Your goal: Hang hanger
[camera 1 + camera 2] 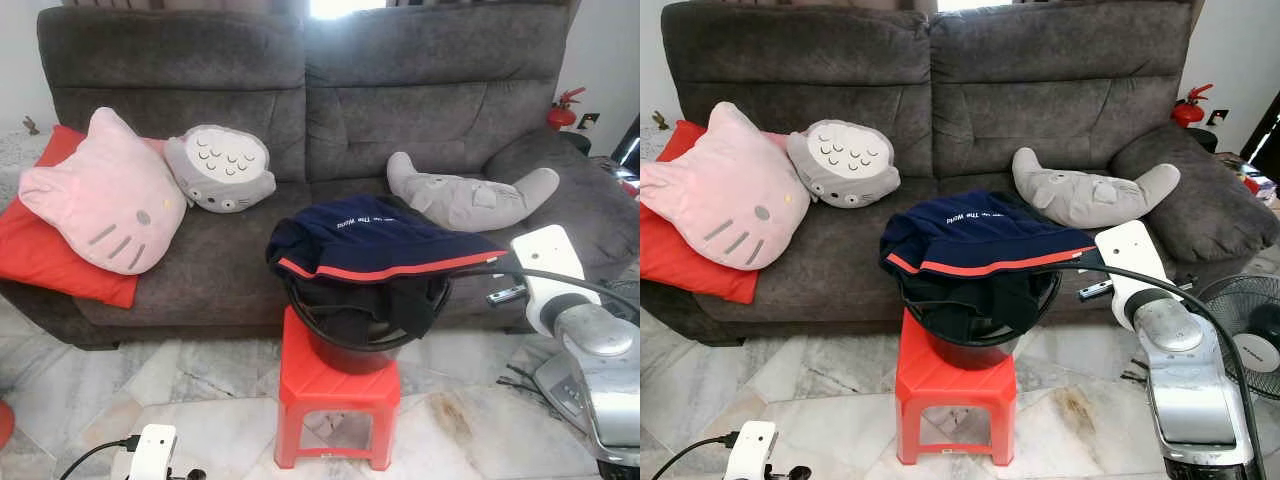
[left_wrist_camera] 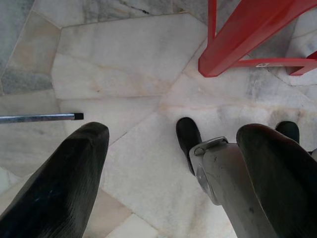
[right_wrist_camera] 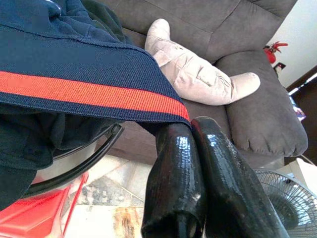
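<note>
1. A small red plastic stool point(image 1: 338, 385) stands on a pale marble floor point(image 1: 200, 400) in front of a dark grey fabric sofa point(image 1: 300, 90).
2. On the stool sits a black round bucket point(image 1: 355, 335), with a navy blue garment trimmed by a red stripe point(image 1: 375, 240) draped over its rim.
3. The right gripper point(image 3: 190, 131) is at about three o'clock from the bucket, clenched on the garment's red-striped hem, fingers pressed together.
4. The left gripper point(image 2: 168, 163) hangs low over the floor near the stool's leg, fingers spread apart and holding nothing.
5. No hanger can be made out; it may lie under the garment, though that is a guess.
6. On the sofa lie a pink cat-face cushion point(image 1: 105, 195) at nine o'clock and a grey whale-shaped plush point(image 1: 465, 195) at two o'clock.
7. To do this step well, lift the hem slowly and upward, so the cloth clears the rim without tipping the bucket.
</note>
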